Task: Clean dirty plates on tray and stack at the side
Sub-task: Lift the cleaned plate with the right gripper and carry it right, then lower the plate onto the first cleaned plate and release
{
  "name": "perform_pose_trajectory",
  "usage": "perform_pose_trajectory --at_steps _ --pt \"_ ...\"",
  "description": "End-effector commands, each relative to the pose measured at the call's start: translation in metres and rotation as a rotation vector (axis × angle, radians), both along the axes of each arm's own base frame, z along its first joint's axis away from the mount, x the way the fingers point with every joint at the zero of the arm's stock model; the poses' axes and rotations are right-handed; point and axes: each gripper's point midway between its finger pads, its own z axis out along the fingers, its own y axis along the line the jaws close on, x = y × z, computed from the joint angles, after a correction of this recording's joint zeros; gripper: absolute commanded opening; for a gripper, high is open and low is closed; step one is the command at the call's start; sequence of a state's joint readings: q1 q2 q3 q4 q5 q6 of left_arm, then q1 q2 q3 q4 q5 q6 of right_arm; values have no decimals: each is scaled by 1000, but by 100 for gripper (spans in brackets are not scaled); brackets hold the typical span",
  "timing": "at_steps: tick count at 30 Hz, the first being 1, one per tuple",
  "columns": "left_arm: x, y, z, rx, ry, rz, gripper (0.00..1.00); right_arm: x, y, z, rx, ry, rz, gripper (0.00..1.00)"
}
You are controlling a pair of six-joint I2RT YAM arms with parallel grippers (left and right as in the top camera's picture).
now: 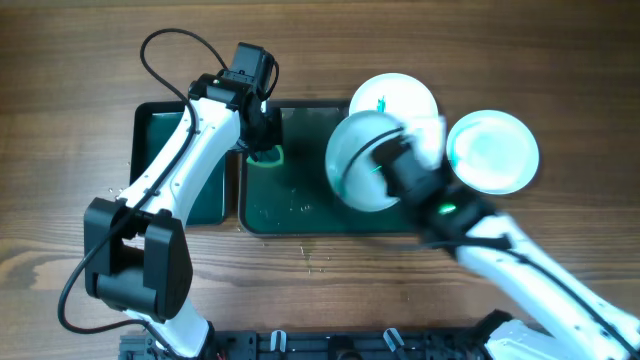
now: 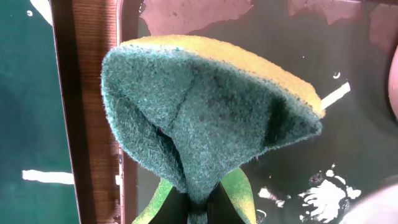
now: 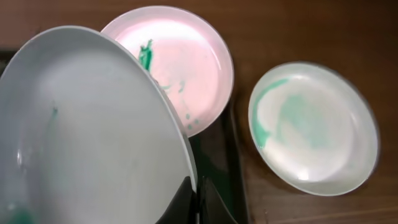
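Observation:
My right gripper (image 1: pixel 392 160) (image 3: pixel 194 194) is shut on the rim of a white plate (image 1: pixel 360 160) (image 3: pixel 87 130), held tilted above the right part of the large dark green tray (image 1: pixel 300 205). A second plate (image 1: pixel 393 97) (image 3: pixel 180 62) with a green smear sits at the tray's far right corner. A third plate (image 1: pixel 492 152) (image 3: pixel 314 127) with a green smear lies on the table right of the tray. My left gripper (image 1: pixel 264 150) (image 2: pixel 205 202) is shut on a green and yellow sponge (image 2: pixel 205 106) over the tray's left end.
A smaller dark green sponge tray (image 1: pixel 155 130) lies left of the large tray, under my left arm. Water droplets shine on the large tray's floor (image 2: pixel 323 199). Bare wooden table (image 1: pixel 80 100) surrounds the trays.

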State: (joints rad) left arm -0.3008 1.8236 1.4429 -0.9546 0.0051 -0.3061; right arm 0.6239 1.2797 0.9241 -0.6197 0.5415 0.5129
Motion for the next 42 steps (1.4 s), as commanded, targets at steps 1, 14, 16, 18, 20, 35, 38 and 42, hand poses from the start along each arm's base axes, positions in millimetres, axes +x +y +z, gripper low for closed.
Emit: perform_pose_trajectory --at_steps 1,14,16,18,20,35,38,42 --pt "3 -4 1 -9 -2 10 4 -1 -9 15 328 75 51 4" --pt "3 -4 1 -10 -4 10 4 -26 -199 -40 416 234 -568 4" --pt "4 -4 1 -11 -9 10 4 -28 -212 -54 413 259 -619 4" --pt "5 -4 1 -11 -10 10 4 -28 -221 -68 415 287 -651 4" --pt "4 -4 1 -11 -9 10 4 -27 -227 -79 411 308 -672 4" --pt "6 -5 2 -13 -15 10 4 34 -216 -74 485 231 -456 33" --pt "6 -5 2 -14 -17 10 4 55 -193 -48 516 201 -344 34" --pt "7 -5 2 -15 -21 10 4 82 -145 -16 553 158 -150 40"
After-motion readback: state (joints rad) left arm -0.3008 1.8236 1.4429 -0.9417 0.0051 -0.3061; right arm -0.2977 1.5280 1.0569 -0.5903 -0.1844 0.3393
